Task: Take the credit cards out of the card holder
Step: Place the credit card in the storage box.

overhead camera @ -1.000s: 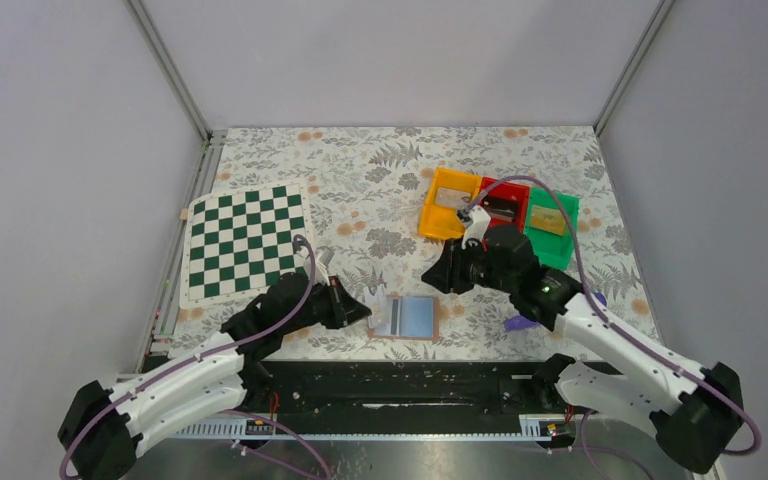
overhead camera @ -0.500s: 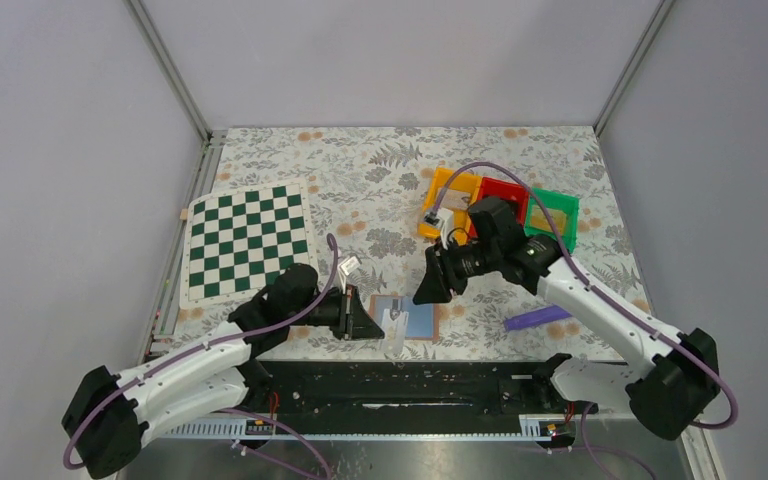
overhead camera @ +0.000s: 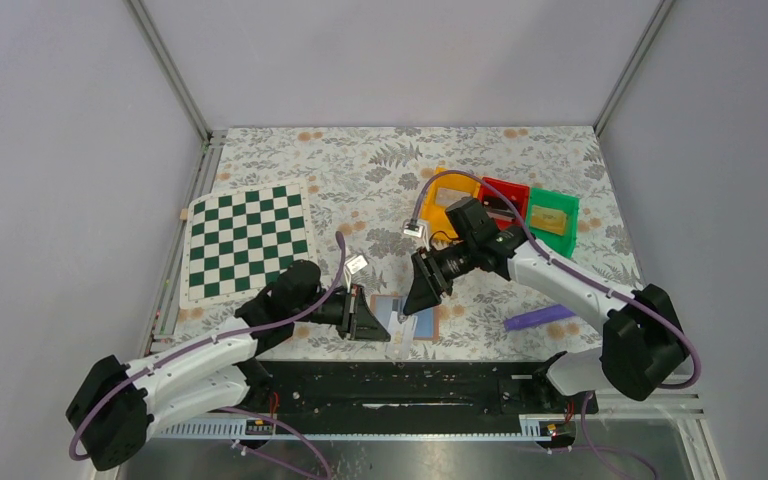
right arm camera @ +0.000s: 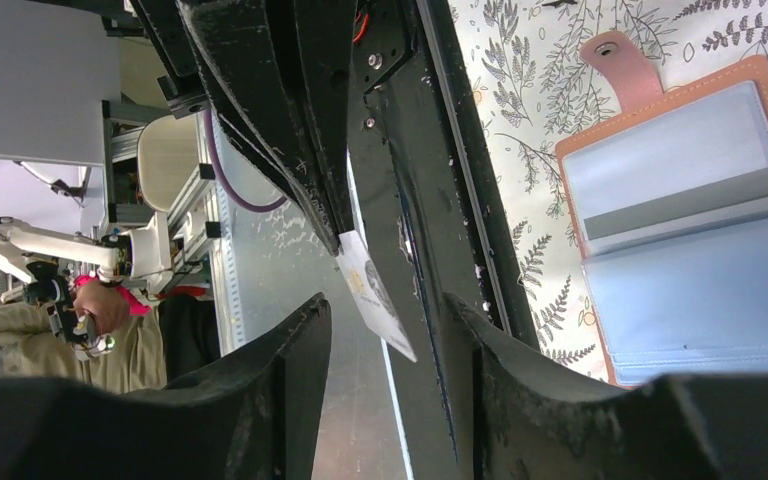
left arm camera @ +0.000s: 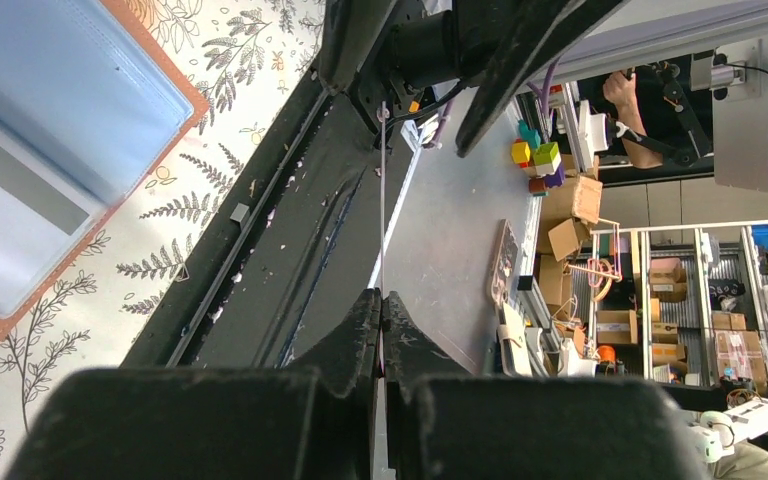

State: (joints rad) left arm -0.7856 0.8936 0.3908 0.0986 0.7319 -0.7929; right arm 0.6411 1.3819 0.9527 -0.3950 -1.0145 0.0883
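Right arm's been swung over from the right, so the right gripper (overhead camera: 412, 303) is now parked at the far edge of the card holder (overhead camera: 424, 322). A second ago it was still just off the holder's far-right corner. The left gripper (overhead camera: 386, 326) has been pushed in from the holder's left side as well, and the holder, seen whole before, is now half covered by the two of them.

The left gripper is clamped tight on one whitish credit card (right arm camera: 372, 292), held above the holder's near-left part and the cloth in front of it, short of the black rail at the table edge. From the left wrist the card is only seen edge-on, as a thin line. The right gripper's fingers (right arm camera: 290, 380) are spread apart with the card in the gap between them, and no contact can be made out. Some small print can be seen on the card's face, but it's too blurred to be read.

The holder is laid open flat on the floral cloth (overhead camera: 360, 170), pale blue sleeves up, tan border round them, snap tab (right arm camera: 615, 58) sticking out. A grey strip is seen across one sleeve.

Beyond the holder to the right, an orange tray (overhead camera: 432, 215), a red tray (overhead camera: 512, 188) and a green tray (overhead camera: 566, 205) are lined up. A whitish card (overhead camera: 446, 198) is seen in the orange one and a yellowish card (overhead camera: 551, 219) in the green one. A purple thing (overhead camera: 538, 318) is lying to the holder's right, and a green-and-white chessboard (overhead camera: 245, 242) is well off to its left.
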